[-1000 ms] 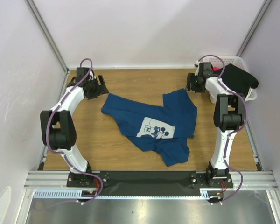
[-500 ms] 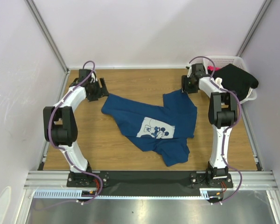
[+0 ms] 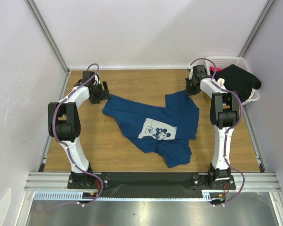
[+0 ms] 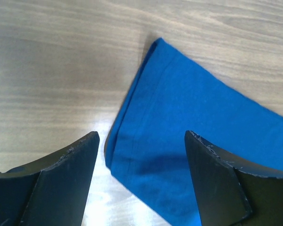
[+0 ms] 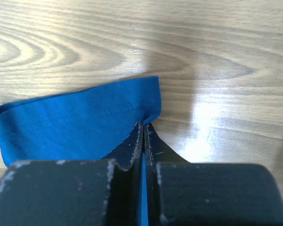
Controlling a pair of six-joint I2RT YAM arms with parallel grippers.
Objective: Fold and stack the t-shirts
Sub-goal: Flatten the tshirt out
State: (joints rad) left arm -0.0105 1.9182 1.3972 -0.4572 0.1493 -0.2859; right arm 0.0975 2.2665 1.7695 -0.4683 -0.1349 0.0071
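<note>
Closure: right hand (image 5: 144, 127) now pinching blue t-shirt (image 5: 75, 123) corner.

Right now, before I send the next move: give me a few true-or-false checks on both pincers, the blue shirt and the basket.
1. The right pincer is shut on an edge of the blue shirt. True.
2. The left pincer is shut on the blue shirt too. False: it is open, with a corner of the shirt below its jaws.
3. The blue shirt lies neatly folded. False: it is spread out and rumpled, with its print facing up.
4. A black shirt is draped over the basket at the far right. True.
</note>
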